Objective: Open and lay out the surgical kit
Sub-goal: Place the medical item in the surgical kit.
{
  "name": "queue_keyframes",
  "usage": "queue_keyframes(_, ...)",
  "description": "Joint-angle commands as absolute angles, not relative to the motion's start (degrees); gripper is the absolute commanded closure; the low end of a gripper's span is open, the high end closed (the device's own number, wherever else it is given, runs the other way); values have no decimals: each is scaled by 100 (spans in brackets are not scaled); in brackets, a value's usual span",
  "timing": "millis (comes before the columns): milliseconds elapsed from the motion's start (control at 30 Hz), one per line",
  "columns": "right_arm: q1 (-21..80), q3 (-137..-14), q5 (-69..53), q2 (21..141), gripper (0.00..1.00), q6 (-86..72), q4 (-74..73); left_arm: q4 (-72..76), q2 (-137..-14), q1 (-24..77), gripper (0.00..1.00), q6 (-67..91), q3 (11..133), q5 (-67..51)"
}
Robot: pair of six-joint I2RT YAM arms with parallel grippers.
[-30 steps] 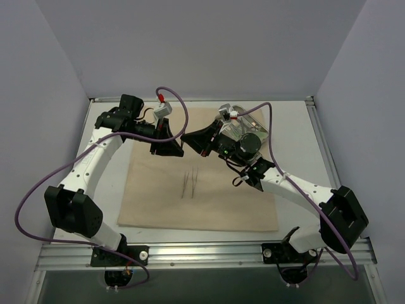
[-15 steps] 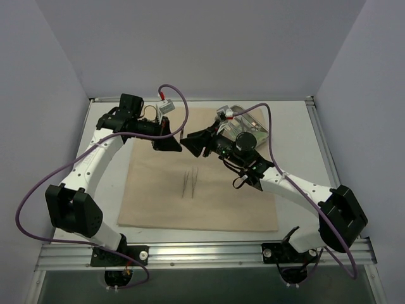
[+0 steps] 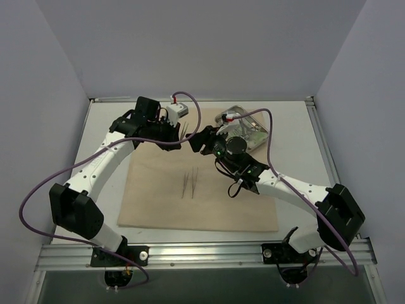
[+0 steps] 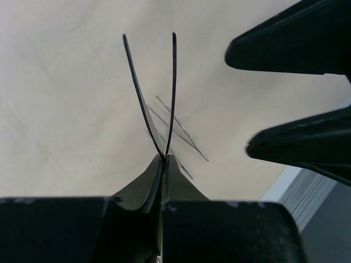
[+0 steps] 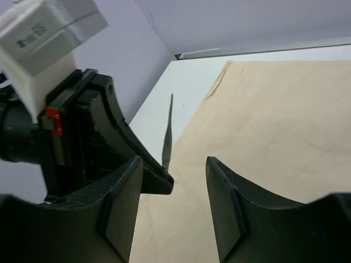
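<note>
A pair of thin metal tweezers hangs above the beige cloth wrap, and my left gripper is shut on its joined end, prongs spread away from it. My right gripper stands open just beside the left gripper, nothing between its fingers. In the right wrist view the held tweezers stick out past the left jaw. Two more tweezers lie side by side mid-cloth. The shiny steel tray sits at the cloth's far right corner, partly hidden by the right arm.
The cloth covers the middle of the white table. Walls close in on three sides, and a metal rail runs along the near edge by the arm bases. Purple cables loop over both arms.
The right gripper has opened and let go of the tweezers while the left gripper has shut on them. Both grippers have moved lower above the cloth.
</note>
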State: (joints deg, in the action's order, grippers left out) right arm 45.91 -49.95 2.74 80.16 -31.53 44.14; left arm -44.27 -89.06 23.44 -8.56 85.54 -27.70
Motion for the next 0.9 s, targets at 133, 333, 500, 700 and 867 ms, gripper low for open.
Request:
queue_keyframes(133, 4623, -5405, 765, 8560, 56, -3498, 4790, -4192, -8807, 2522, 98, -826, 8648, -2074)
queue_keyframes(333, 4623, -5475, 379, 8806, 61, -3480, 5115, -4131, -8850, 2602, 98, -914, 8534, -2065)
queue_keyframes(500, 4623, -5362, 229, 8824, 65, -3472, 5326, -4078, -8859, 2602, 98, -905, 8525, -1995)
queue_keyframes(700, 4623, -5308, 194, 8833, 67, -3542, 5476, -4052, -8886, 2610, 98, -932, 8499, -2013)
queue_keyframes(867, 4623, -5563, 184, 9052, 67, -3577, 5353, -4087, -8859, 2663, 98, -967, 8490, -2109)
